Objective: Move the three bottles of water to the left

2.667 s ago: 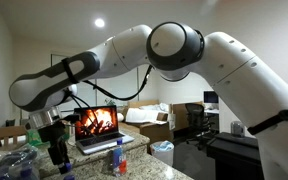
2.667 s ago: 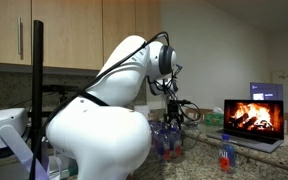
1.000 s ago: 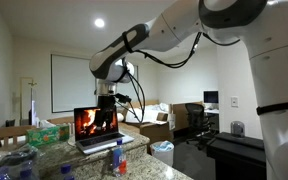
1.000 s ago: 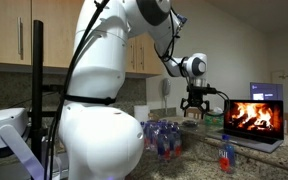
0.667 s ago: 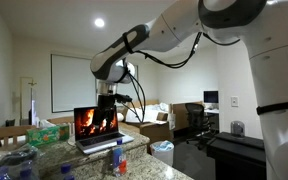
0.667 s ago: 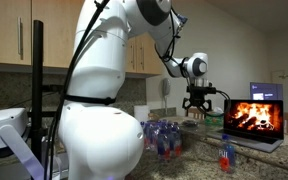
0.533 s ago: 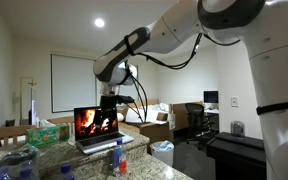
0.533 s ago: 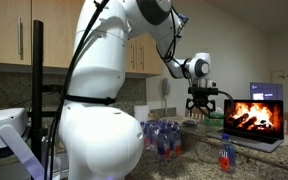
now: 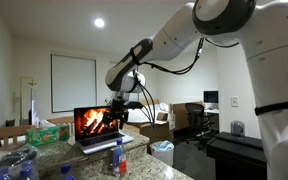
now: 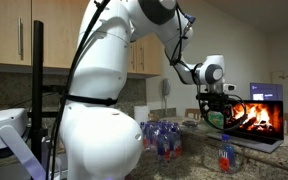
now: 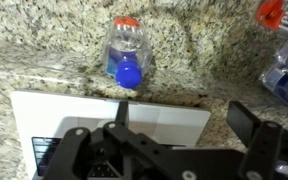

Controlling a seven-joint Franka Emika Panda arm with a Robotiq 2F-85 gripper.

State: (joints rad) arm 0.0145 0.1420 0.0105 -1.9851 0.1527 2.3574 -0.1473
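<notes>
Bottle stands upright, blue cap skyward; pincer hangs released above laptop.

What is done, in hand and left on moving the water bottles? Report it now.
Done: a cluster of bottles stands together on the counter; whether that is their final place I cannot tell. In hand: nothing, the claw is open and empty, up by the laptop. Left: at least the lone bottle in front of the laptop, upright and untouched.
</notes>
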